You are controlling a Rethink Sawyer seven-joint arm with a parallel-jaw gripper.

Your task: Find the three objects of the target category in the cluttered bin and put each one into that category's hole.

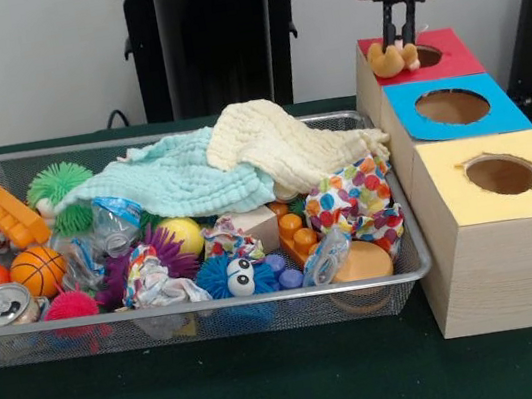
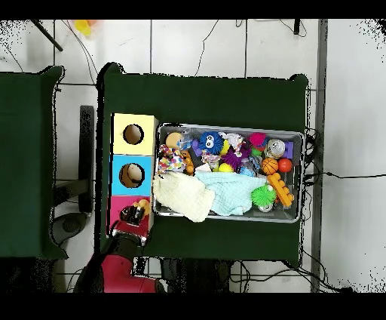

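Wire bin (image 1: 411,273) beside three hole boxes; gripper (image 1: 401,34) over red box (image 1: 446,59).

Tan plush (image 1: 388,61) lies on the red top beside its hole, long axis roughly crosswise, possibly head toward the bin; features unclear. Black fingers straddle it, clenched on its upper edge. Mint cloth (image 1: 177,181) and cream cloth (image 1: 283,144) hide the bin's far contents.

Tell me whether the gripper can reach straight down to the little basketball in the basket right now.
No. The basketball lies uncovered on top at the basket's end, clear of the cloths. But the gripper is over the red box with a tan toy, so it must travel across.
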